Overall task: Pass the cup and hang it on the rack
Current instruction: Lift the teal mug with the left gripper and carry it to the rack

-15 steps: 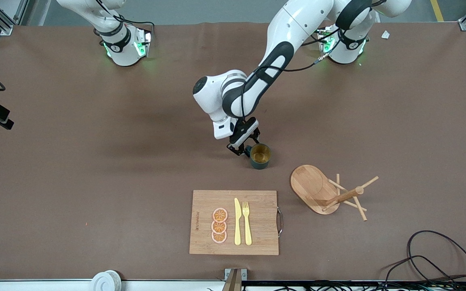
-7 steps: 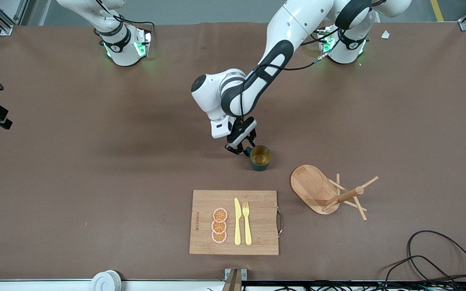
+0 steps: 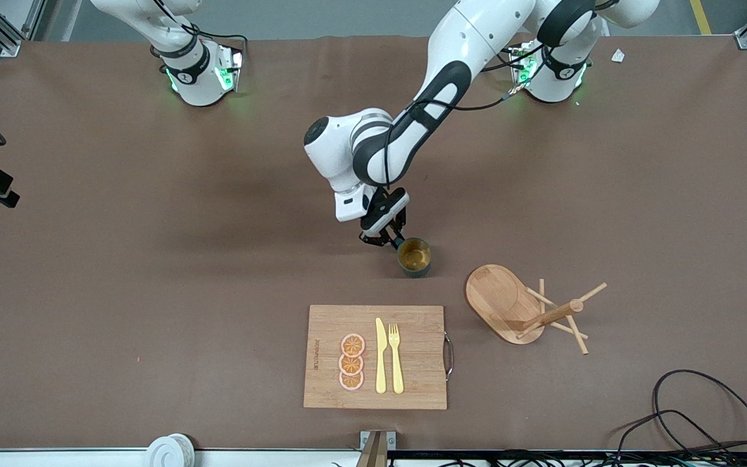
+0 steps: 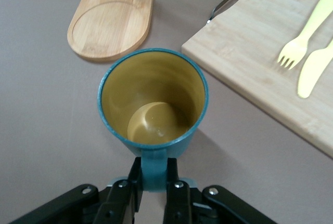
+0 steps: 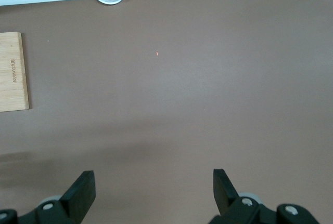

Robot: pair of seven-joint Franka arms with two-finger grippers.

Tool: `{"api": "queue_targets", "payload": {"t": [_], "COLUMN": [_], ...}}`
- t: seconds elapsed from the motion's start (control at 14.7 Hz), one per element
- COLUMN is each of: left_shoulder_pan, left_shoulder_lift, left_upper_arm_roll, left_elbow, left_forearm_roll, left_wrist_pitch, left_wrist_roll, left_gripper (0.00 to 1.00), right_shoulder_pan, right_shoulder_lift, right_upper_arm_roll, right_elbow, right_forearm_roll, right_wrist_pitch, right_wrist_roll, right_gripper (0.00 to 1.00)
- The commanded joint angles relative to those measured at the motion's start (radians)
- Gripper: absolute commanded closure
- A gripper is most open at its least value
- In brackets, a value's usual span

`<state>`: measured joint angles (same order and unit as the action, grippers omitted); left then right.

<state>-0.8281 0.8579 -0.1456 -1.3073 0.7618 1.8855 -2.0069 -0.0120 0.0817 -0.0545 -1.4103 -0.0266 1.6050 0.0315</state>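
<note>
Left end effector (image 4: 153, 190) clamps the cup (image 4: 152, 102) handle beside the rack (image 3: 529, 305); lift vertically, keeping the cup level. Right end effector (image 5: 153, 193) waits with fingers apart.

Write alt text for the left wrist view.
The left hand is shut on the handle of a teal cup with a tan-yellow inside, seen from above. A bamboo rack base and a cutting board bearing a yellow fork and knife lie on the brown table.

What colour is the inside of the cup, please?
Tan-yellow inside the cup; clearest in the left wrist view.
</note>
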Motion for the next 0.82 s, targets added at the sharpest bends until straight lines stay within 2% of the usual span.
{"api": "queue_targets", "payload": {"t": [0.0, 0.07, 0.27, 0.48, 0.68, 0.75], "left_shoulder_pan": [0.056, 0.088, 0.173, 0.289, 0.394, 0.427], "left_shoulder_lift": [-0.081, -0.112, -0.225, -0.338, -0.399, -0.416], "left_upper_arm_roll": [-0.005, -0.011, -0.009, -0.009, -0.009, -0.009], "left_elbow": [-0.010, -0.004, 0.014, 0.014, 0.013, 0.013], "left_forearm_roll": [-0.001, -0.021, -0.206, -0.451, -0.698, -0.767], "left_wrist_pitch": [0.001, 0.001, 0.003, 0.003, 0.029, 0.029], "left_wrist_roll": [0.066, 0.089, 0.225, 0.413, 0.540, 0.557], "left_gripper": [1.00, 1.00, 1.00, 1.00, 1.00, 1.00], "right_shoulder_pan": [-0.009, -0.009, -0.009, -0.011, -0.011, -0.014], "right_shoulder_lift": [0.006, 0.006, 0.004, 0.006, 0.006, 0.006], "right_upper_arm_roll": [0.008, 0.008, 0.008, 0.008, 0.008, 0.007], "right_elbow": [0.014, 0.016, 0.014, 0.014, 0.016, 0.016], "right_forearm_roll": [-0.013, -0.013, -0.009, -0.010, 0.002, 0.031], "right_wrist_pitch": [-0.011, -0.010, -0.010, -0.010, -0.008, -0.008], "right_wrist_roll": [0.016, 0.016, 0.011, 0.010, 0.011, 0.008], "right_gripper": [0.00, 0.00, 0.00, 0.00, 0.00, 0.00]}}
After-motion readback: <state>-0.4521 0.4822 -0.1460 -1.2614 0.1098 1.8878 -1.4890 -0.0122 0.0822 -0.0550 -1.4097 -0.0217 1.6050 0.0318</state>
